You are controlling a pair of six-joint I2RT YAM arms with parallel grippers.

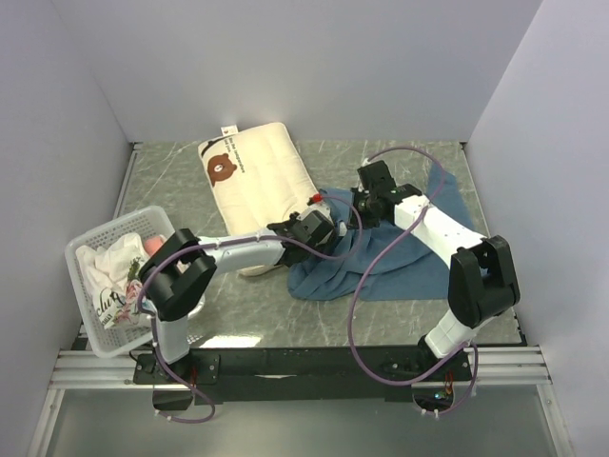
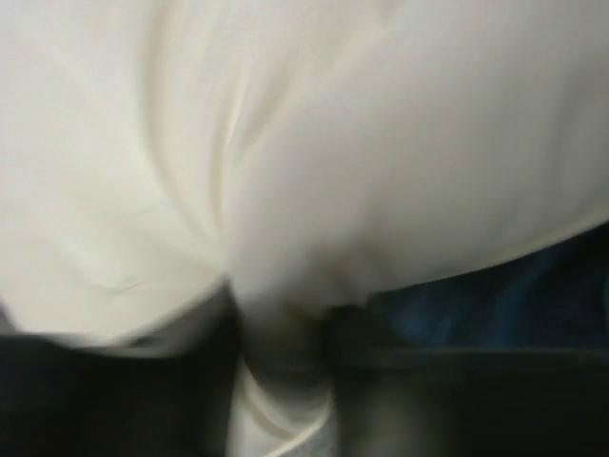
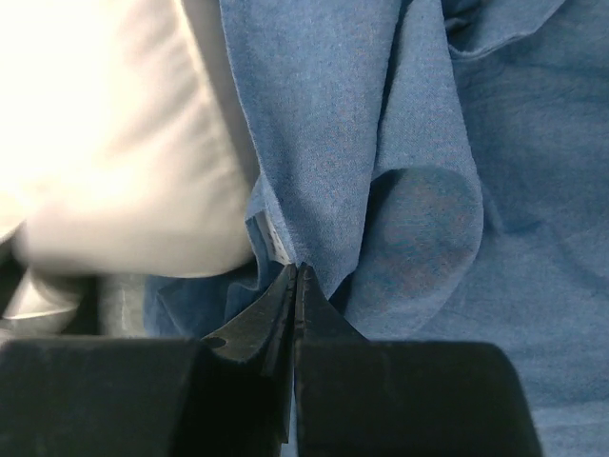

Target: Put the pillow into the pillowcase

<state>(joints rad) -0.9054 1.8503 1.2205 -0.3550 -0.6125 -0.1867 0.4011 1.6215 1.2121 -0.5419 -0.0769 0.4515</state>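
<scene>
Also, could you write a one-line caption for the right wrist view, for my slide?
Right gripper shut on a fold of the blue pillowcase, with the cream pillow close beside.

The left arm (image 1: 243,249) stretches low to the pillow's (image 1: 257,176) near right corner, and the left gripper (image 2: 285,381) pinches a fold of it. The right arm (image 1: 433,224) bends in from the pillow's right, right gripper (image 3: 297,276) clamped tight on the pillowcase (image 3: 419,143) edge.

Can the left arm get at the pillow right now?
Likely yes: the left gripper is at the pillow's near corner, cream fabric pinched between its fingers; the right gripper holds the pillowcase.
</scene>
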